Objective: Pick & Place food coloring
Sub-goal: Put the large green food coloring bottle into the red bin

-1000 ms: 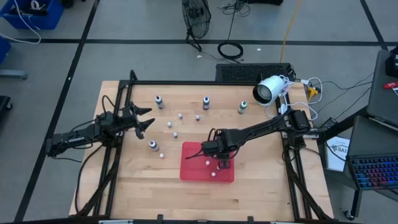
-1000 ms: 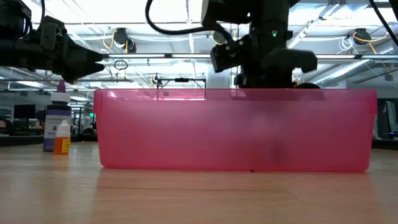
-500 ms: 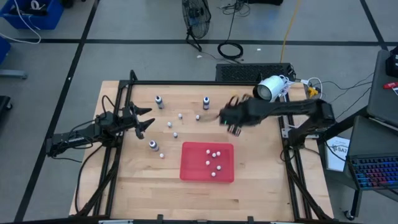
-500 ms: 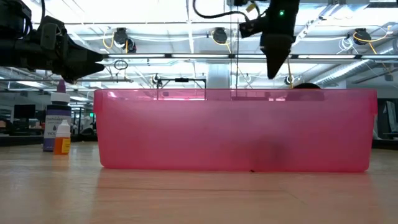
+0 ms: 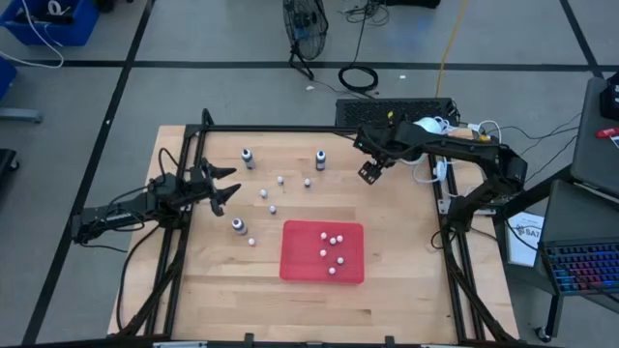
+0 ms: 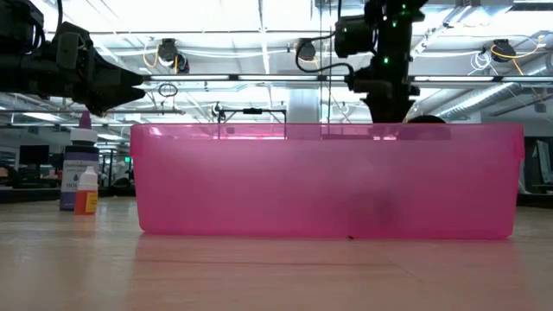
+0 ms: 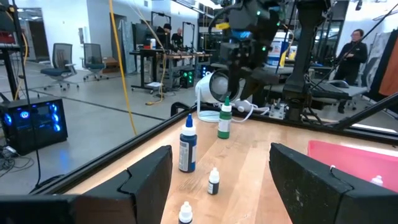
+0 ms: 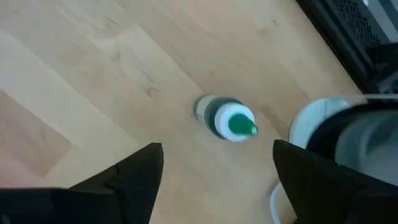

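Note:
The food coloring bottles stand upright on the wooden table. A green-capped bottle [image 8: 227,121] stands right below my right gripper [image 8: 217,186], which hovers open above it at the far right [image 5: 369,170]. The bottle also shows in the left wrist view [image 7: 224,120]. Dark bottles [image 5: 248,158] [image 5: 320,159] [image 5: 238,226] and small whitish ones [image 5: 272,209] stand left of centre. Several whitish ones [image 5: 332,272] lie in the red tray [image 5: 295,266]. My left gripper [image 5: 224,189] waits open at the table's left.
A white camera-like device [image 5: 428,125] sits at the table's far right corner, close to my right gripper. A black frame [image 5: 290,129] runs along the table's edges. In the low view the tray's pink wall [image 6: 328,181] fills the middle.
My right gripper has risen out of the red tray and swung toward the table's far right. It now hovers above the green-capped bottle. My left arm has kept still.

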You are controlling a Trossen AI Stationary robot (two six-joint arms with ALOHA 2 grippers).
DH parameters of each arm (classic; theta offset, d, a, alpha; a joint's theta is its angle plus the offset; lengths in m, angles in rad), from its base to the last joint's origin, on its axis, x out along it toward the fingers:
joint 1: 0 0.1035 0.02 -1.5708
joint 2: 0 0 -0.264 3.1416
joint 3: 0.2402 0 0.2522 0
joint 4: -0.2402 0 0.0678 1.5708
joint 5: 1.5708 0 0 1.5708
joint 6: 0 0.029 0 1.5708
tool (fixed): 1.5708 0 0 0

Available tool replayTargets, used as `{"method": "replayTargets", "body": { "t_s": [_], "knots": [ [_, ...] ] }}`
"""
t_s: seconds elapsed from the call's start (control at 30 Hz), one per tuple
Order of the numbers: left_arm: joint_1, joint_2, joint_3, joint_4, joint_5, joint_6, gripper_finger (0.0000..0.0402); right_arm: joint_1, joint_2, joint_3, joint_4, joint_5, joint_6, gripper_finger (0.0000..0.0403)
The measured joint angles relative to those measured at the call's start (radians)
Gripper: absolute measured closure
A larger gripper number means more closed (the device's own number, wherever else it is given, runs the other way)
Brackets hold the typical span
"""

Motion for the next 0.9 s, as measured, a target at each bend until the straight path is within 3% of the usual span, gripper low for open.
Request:
{"method": "replayTargets", "body": {
  "t_s": [0.3,0.53,0.9],
  "knots": [
    [0.0,0.0,0.0,0.0,0.0,0.0,0.0133,-0.07,0.0,-0.115,0.111,-0.002,-0.073,0.0116],
    [0.0,0.0,0.0,0.0,0.0,0.0,0.0133,-0.122,0.0,-0.206,0.231,-0.105,-0.098,0.0113],
    [0.0,0.0,0.0,0.0,0.0,0.0,0.0133,-0.129,0.003,-0.225,0.29,-0.106,-0.131,0.0127]
  ]
}}
